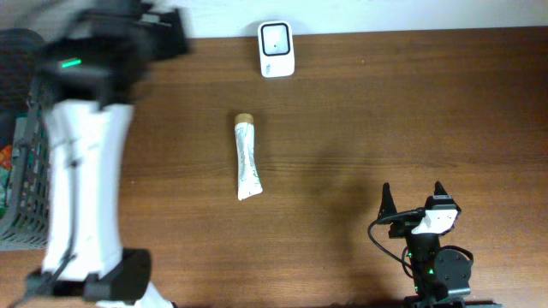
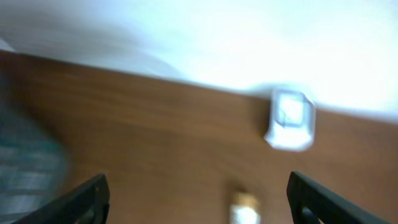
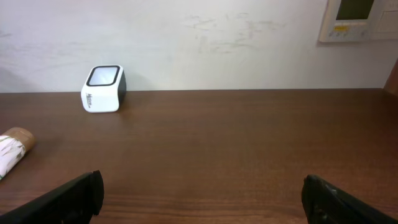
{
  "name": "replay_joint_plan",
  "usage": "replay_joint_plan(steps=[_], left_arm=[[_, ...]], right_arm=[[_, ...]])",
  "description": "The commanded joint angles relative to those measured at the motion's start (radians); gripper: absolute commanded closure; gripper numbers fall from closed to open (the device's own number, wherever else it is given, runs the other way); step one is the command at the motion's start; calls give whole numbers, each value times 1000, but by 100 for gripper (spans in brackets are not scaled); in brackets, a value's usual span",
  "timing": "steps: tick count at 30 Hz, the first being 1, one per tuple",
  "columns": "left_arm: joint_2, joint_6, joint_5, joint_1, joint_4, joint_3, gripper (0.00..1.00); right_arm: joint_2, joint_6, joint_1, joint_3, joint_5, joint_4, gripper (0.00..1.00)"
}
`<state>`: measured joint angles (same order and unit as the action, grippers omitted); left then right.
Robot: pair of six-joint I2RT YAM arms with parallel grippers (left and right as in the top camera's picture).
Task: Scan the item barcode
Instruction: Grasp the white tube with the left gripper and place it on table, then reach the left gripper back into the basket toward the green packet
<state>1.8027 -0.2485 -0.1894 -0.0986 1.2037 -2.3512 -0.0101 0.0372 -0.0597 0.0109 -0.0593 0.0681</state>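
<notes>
Tube: white, tan cap, lies flat on the desk, cap end pointing toward the scanner. It sits ahead and to the left of the right tool, well apart from it, and no tool touches it.

Far left, overhead view: dark grey basket at the desk edge, beside the left arm. Contents too blurred to name.

Left tool: fingers spread wide, released, nothing between them. Wrist view is motion-blurred. The tube's cap shows ahead of this tool at the bottom edge, a little right of centre. The white scanner is further ahead and to the right, near the wall.

Scanner in overhead view: at the far desk edge, beyond the tube's cap end, apart from it.

Right tool: low over the near right part of the desk, fingers fully spread, released, empty. From its wrist view the scanner is far ahead left; the tube shows at the left edge.
</notes>
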Motion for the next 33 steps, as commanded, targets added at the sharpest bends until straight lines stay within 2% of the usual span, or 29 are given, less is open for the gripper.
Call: replay_joint_plan(steps=[1, 6, 10, 11, 15, 20, 22, 23, 24, 26, 33], left_arm=[[-42, 10, -24, 247, 0, -9, 10], [23, -54, 61, 630, 7, -5, 13], [128, -53, 81, 759, 67, -5, 16], [177, -53, 95, 790, 94, -5, 21], [280, -23, 111, 832, 121, 25, 25], [285, 21, 86, 882, 21, 217, 27], [285, 97, 85, 880, -78, 328, 27], [286, 229, 172, 880, -159, 391, 26], [293, 312, 233, 881, -201, 418, 23], [314, 388, 276, 881, -226, 435, 22], [416, 457, 280, 881, -253, 436, 24]], right_arm=[[7, -3, -6, -5, -1, 5, 2], [7, -3, -6, -5, -1, 5, 2], [7, -3, -6, -5, -1, 5, 2], [7, -3, -6, -5, -1, 5, 2], [7, -3, -6, -5, -1, 5, 2], [7, -3, -6, -5, -1, 5, 2], [7, -3, -6, -5, -1, 5, 2], [7, -3, -6, -5, -1, 5, 2], [7, -3, -6, -5, -1, 5, 2], [7, -3, -6, -5, -1, 5, 2], [7, -3, -6, -5, -1, 5, 2]])
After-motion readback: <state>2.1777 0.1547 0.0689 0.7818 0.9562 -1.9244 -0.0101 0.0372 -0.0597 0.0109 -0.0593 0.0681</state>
